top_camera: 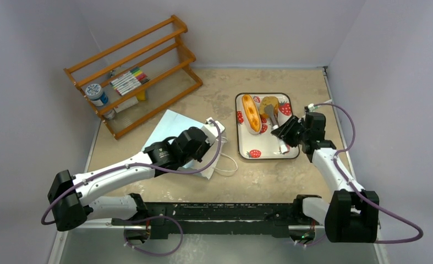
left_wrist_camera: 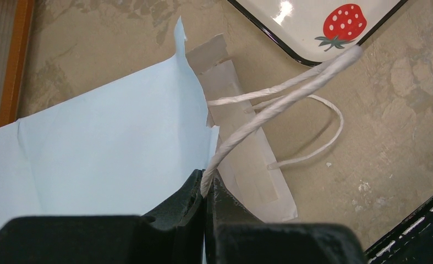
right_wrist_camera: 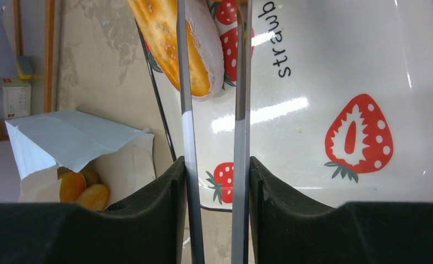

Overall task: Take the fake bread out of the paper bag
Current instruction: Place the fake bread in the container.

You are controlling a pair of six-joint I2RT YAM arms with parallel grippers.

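Note:
The light blue paper bag [top_camera: 167, 129] lies on its side left of centre, its mouth toward the tray. My left gripper [left_wrist_camera: 207, 190] is shut on the bag's white string handle [left_wrist_camera: 269, 110] and holds the mouth up. Inside the bag [right_wrist_camera: 71, 137] lie orange pieces of fake bread [right_wrist_camera: 85, 190]. A long loaf [top_camera: 251, 113] and a brown piece [top_camera: 269, 103] rest on the strawberry-print tray [top_camera: 269, 146]. Over the tray, my right gripper [right_wrist_camera: 217, 165] is shut on metal tongs [right_wrist_camera: 185, 126]. The tong blades stand apart, their tips reaching the brown piece.
A wooden rack [top_camera: 137, 71] with markers and a jar stands at the back left. The second bag handle [top_camera: 228, 165] loops onto the table between bag and tray. Walls close in on the left, back and right.

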